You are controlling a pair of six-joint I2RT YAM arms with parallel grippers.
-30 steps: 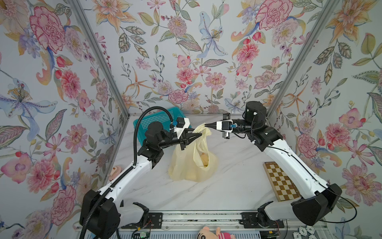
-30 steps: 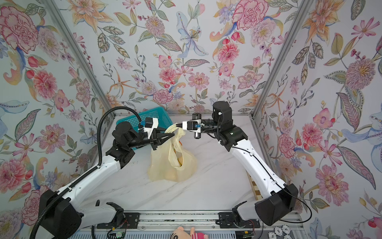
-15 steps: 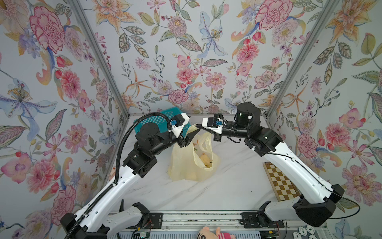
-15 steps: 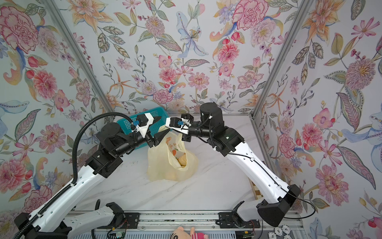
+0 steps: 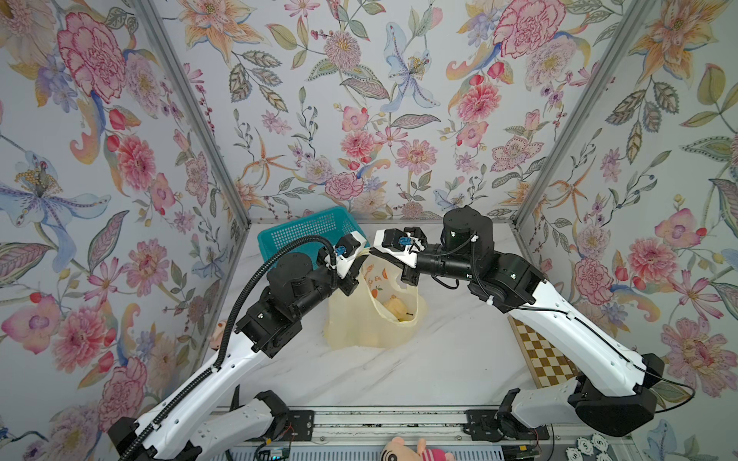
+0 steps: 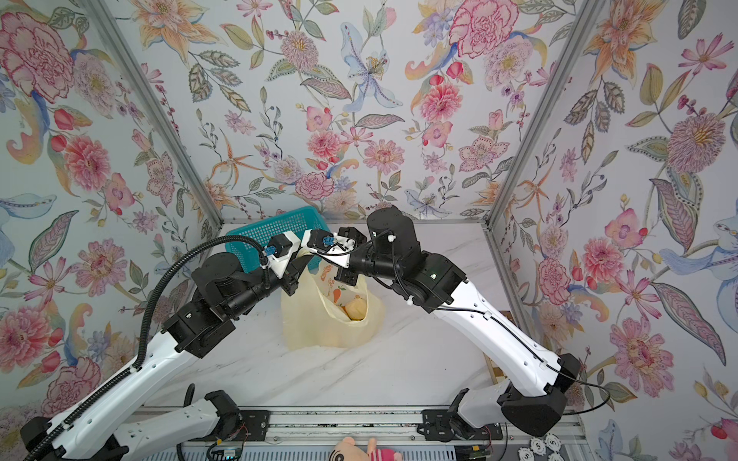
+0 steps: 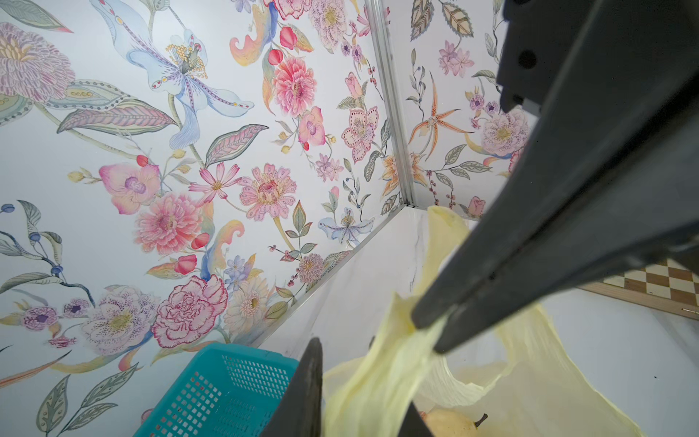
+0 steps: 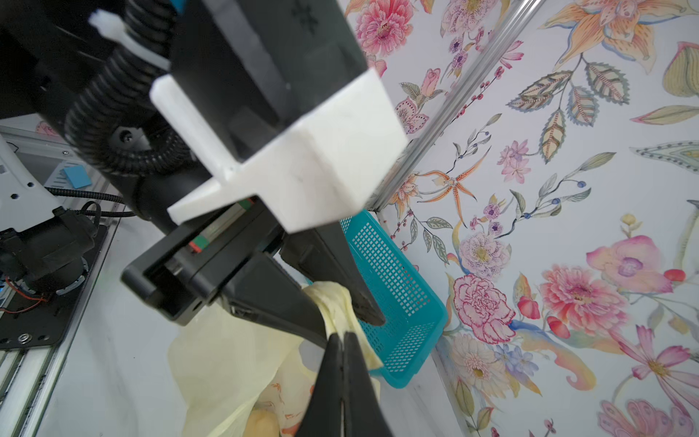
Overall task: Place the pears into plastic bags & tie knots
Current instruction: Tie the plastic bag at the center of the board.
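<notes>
One plastic bag upright, mouth up; one pear visible inside. Right gripper clenched on handle; left gripper astride it, grip unclear.

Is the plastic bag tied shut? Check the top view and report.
No: in a top view the plastic bag gapes open at its mouth, a pear showing inside.

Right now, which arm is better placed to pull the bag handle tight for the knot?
Right, probably. The right gripper is shut on a pale-yellow handle strip of the plastic bag; the left gripper has its jaws apart around that strip, so its hold looks unsure.
</notes>
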